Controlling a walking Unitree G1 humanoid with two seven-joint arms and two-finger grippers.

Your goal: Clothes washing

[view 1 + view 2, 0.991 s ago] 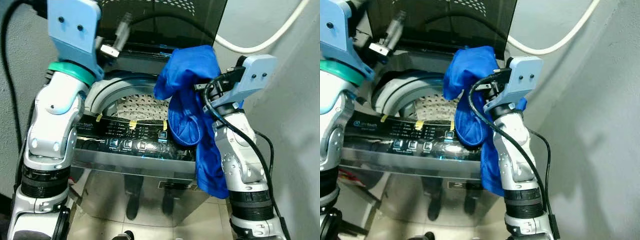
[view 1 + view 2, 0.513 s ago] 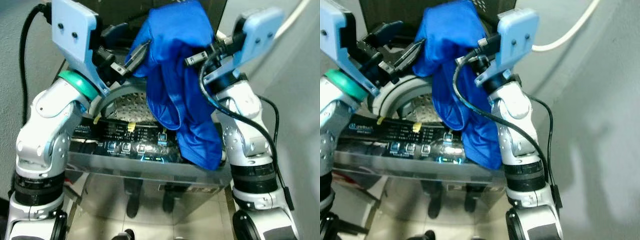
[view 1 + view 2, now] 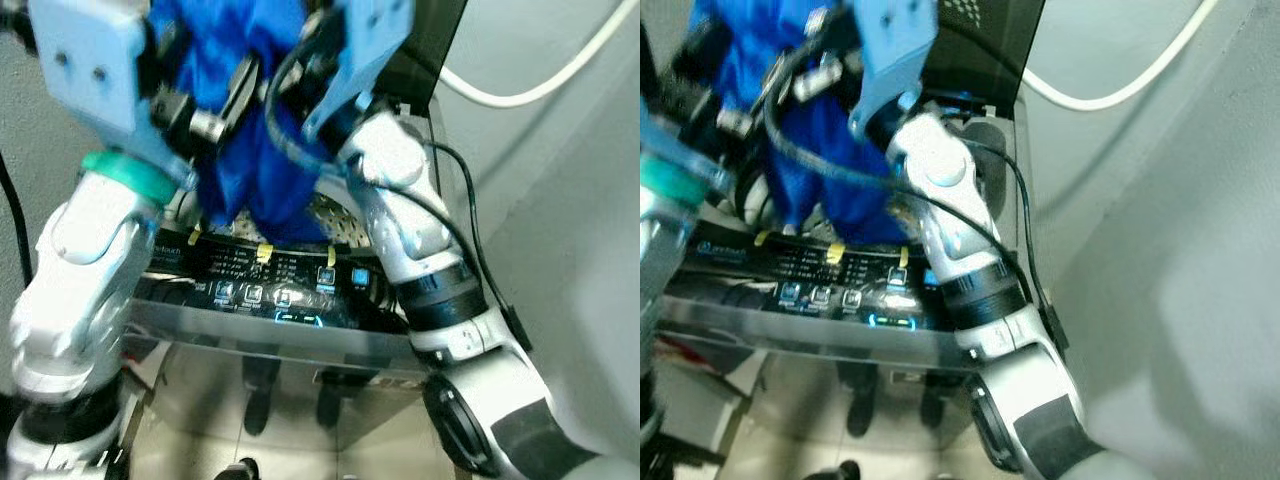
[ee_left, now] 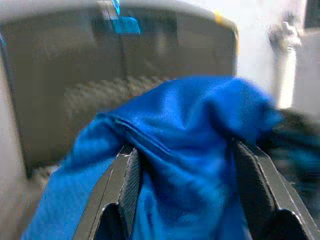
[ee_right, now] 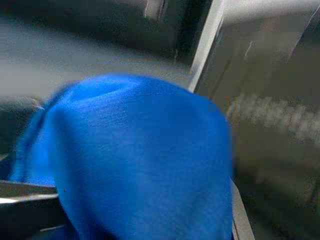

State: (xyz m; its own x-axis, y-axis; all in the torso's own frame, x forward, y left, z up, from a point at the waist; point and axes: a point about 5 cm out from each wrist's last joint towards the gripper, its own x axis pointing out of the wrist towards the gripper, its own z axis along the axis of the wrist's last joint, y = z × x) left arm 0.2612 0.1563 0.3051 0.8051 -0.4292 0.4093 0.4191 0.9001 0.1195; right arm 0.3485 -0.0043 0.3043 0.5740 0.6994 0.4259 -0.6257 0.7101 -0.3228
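The blue garment (image 4: 190, 145) is fine-knit matt cloth; the washing machine's control panel (image 3: 270, 290) is glossy, its front mirror-like metal.

The garment (image 3: 245, 150) hangs above the washing machine (image 3: 290, 330) drum at twelve o'clock, behind the control panel (image 3: 270, 290); a hose (image 3: 540, 85) runs at two o'clock.

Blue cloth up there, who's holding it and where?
Both claws hold the blue cloth by its bunched top, above the washing machine; the rest hangs down.
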